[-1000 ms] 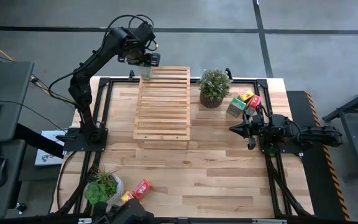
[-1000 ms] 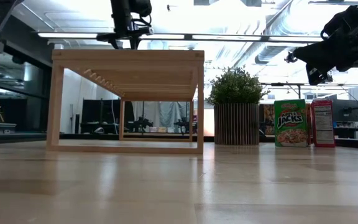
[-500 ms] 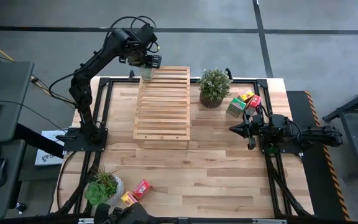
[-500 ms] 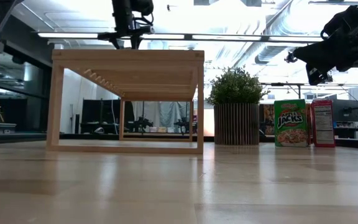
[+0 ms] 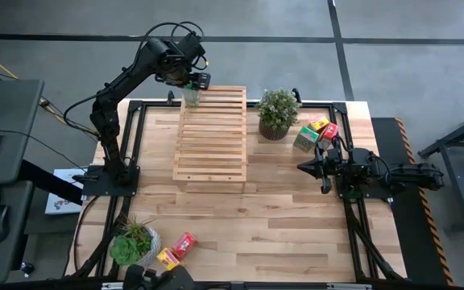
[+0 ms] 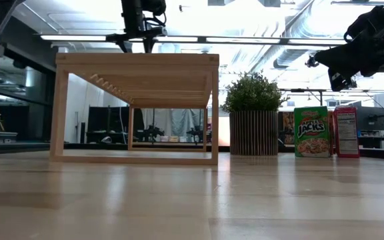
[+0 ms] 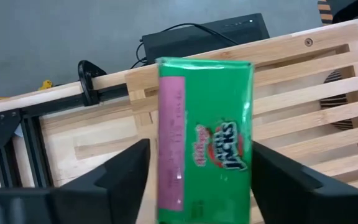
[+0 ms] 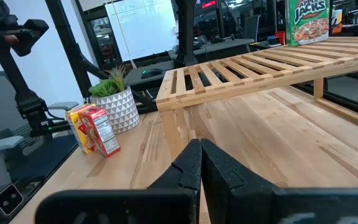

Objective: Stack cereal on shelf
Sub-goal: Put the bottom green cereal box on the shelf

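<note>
A green cereal box [image 7: 204, 137] stands upright on its lower end on the far left corner of the pale slatted shelf [image 5: 210, 137]. It also shows in the right wrist view [image 8: 309, 18]. My left gripper [image 5: 192, 83] hangs over it, pointing steeply down. It is open, with one finger on either side of the box and a thin gap at each. My right gripper [image 5: 304, 167] is shut and level above the table's right side, holding nothing.
Green [image 5: 306, 137], yellow [image 5: 319, 123] and red [image 5: 329, 130] cereal boxes stand at the far right beside a potted plant [image 5: 278, 113]. A red box [image 5: 184, 244] and a yellow one [image 5: 167, 258] stand near the front left by another plant [image 5: 133, 244].
</note>
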